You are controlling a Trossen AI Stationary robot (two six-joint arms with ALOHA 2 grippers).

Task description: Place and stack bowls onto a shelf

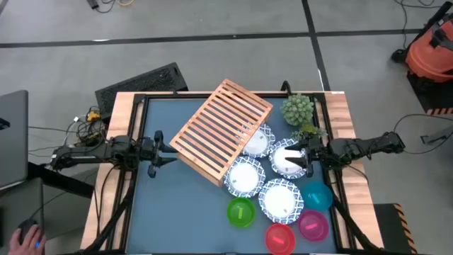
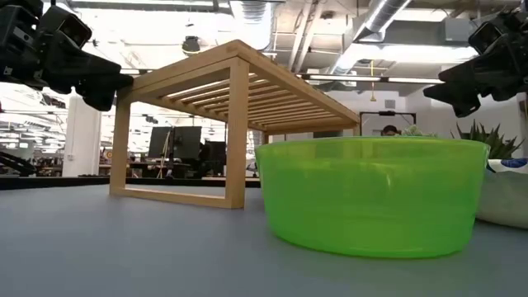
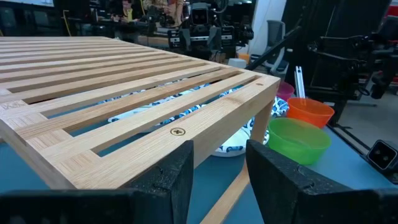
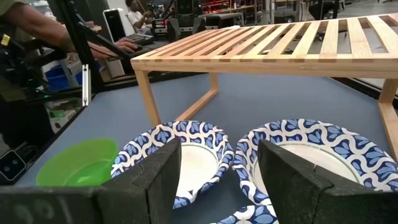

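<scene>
The light-wood slatted shelf (image 1: 221,131) stands on its legs, turned aslant, at the table's middle. Several white blue-rimmed bowls sit on the table by its right side: one (image 1: 256,140) partly under the shelf, one (image 1: 289,157), one (image 1: 243,177), one (image 1: 280,199). Green (image 1: 241,212), red (image 1: 280,237), magenta (image 1: 312,224) and teal (image 1: 316,195) bowls sit near the front. My left gripper (image 1: 157,150) is open and empty just off the shelf's left edge (image 3: 155,134). My right gripper (image 1: 306,157) is open and empty over the right-hand white bowl, facing two white bowls (image 4: 180,158) (image 4: 311,155).
A green potted plant (image 1: 297,110) stands at the far right behind the bowls. The green bowl (image 2: 371,194) fills the low view's front. A person's arm (image 4: 37,25) shows beyond the table's left side. Bare blue tabletop (image 1: 177,205) lies at the front left.
</scene>
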